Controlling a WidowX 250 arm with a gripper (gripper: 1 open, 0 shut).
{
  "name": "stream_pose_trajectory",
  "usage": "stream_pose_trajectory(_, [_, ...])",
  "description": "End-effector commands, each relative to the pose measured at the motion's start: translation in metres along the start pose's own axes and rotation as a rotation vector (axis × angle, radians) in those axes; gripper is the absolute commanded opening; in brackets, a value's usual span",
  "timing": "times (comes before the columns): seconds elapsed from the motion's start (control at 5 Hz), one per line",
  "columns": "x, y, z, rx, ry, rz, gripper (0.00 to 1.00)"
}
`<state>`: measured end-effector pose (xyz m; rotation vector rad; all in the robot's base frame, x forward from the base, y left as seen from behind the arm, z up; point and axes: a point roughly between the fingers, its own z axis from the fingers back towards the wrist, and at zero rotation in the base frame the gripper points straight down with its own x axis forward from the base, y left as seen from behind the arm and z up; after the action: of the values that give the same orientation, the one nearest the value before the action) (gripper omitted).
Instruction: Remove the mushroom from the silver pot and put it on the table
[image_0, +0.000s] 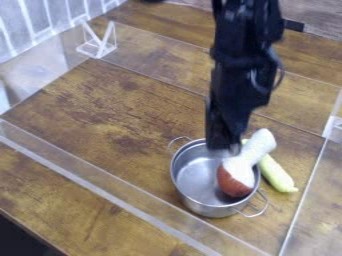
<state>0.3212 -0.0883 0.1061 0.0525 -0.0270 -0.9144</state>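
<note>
We note the table (94, 115), brown wood planks with visible grain, filling the view and fenced by clear acrylic walls (80, 170) along the near-left side, the right side and the far-left corner. The dark robot arm (243, 60) comes down from the top edge right of centre and is somewhat blurred; it hides part of the far planks behind it. Its gripper (222, 138) points straight down over the far rim of the silver pot (201, 185), fingers clenched together, and we see nothing pinched between them, though the tips stand just beside the stem. The silver pot sits near the right side of the table, towards the near edge, a loop handle showing on its near-right side. The mushroom (245, 165) lies tilted in the pot: reddish-brown cap down inside against the right wall, white stem leaning up and out over the far-right rim. A long yellow-green vegetable (278, 174) lies on the wood just right of the pot, close below the stem. A small clear stand (96, 40) sits far left, well apart.
</note>
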Motion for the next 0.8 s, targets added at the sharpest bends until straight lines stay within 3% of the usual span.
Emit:
stream_pose_trajectory(0.0, [-0.012,0.024,0.058,0.1,-0.05,0.068,0.0])
stream_pose_trajectory(0.2, [-0.017,0.021,0.057,0.108,-0.057,0.071,1.0])
stream_pose_trajectory(0.6, [0.002,-0.013,0.048,0.078,-0.085,-0.009,1.0])
